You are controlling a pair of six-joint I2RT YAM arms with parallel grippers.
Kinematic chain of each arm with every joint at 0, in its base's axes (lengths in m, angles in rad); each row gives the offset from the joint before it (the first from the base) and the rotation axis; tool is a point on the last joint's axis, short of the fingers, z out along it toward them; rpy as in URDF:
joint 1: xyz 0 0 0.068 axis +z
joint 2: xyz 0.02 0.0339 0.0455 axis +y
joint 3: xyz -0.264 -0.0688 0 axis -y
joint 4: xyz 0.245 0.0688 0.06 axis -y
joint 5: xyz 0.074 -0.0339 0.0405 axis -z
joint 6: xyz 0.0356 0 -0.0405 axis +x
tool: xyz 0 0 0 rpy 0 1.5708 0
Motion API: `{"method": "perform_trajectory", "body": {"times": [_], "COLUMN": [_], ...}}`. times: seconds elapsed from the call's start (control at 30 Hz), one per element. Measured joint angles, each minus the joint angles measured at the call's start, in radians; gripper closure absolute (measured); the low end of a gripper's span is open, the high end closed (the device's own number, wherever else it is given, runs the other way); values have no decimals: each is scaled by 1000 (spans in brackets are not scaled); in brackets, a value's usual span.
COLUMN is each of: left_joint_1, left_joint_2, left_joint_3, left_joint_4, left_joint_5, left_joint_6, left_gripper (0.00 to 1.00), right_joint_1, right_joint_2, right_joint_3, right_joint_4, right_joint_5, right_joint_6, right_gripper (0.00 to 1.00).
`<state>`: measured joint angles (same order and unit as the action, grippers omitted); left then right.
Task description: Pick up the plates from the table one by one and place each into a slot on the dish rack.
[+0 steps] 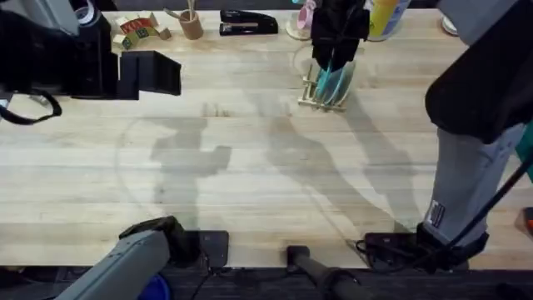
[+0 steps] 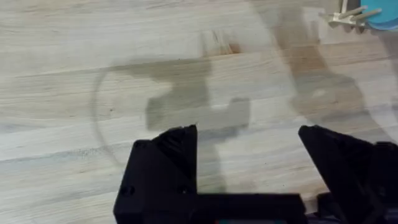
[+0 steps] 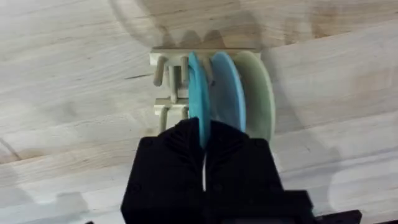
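The dish rack [image 1: 309, 99] stands at the far middle-right of the table [image 1: 266, 183]. In its slots three plates stand on edge: a turquoise plate [image 3: 194, 87], a pale blue plate [image 3: 227, 87] and a cream plate [image 3: 261, 93]. My right gripper [image 3: 203, 134] reaches down over the rack [image 3: 163, 70] and is shut on the turquoise plate's rim; from overhead it [image 1: 333, 62] covers the plates' tops. My left gripper [image 2: 249, 162] hovers open over bare wood at the far left [image 1: 158, 75], with nothing between its fingers. The rack's corner [image 2: 351, 17] is far from it.
Along the far edge sit toy blocks [image 1: 137, 32], a brown cup with sticks [image 1: 191, 25], a black stapler [image 1: 248, 22] and a yellow and blue container [image 1: 387, 17]. The right arm's grey link [image 1: 462, 183] rises at the near right.
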<state>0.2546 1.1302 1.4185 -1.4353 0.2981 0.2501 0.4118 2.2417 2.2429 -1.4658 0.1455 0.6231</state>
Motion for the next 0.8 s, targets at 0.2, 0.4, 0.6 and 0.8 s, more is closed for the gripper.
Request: {"method": "perform_trajectory", "body": {"times": [0.2, 0.4, 0.6, 0.8], "left_joint_1": [0, 0, 0, 0], "left_joint_2": [0, 0, 0, 0], "left_joint_3": [0, 0, 0, 0], "left_joint_4": [0, 0, 0, 0], "left_joint_5": [0, 0, 0, 0], "left_joint_6": [0, 0, 0, 0], "left_gripper": [5, 5, 5, 5], "right_joint_1": [0, 0, 0, 0], "right_joint_2": [0, 0, 0, 0], "right_joint_3": [0, 0, 0, 0], "right_joint_4": [0, 0, 1, 1], "right_joint_5": [0, 0, -3, -3], "right_joint_6": [0, -2, -3, -3], "right_gripper": [971, 914, 817, 779]}}
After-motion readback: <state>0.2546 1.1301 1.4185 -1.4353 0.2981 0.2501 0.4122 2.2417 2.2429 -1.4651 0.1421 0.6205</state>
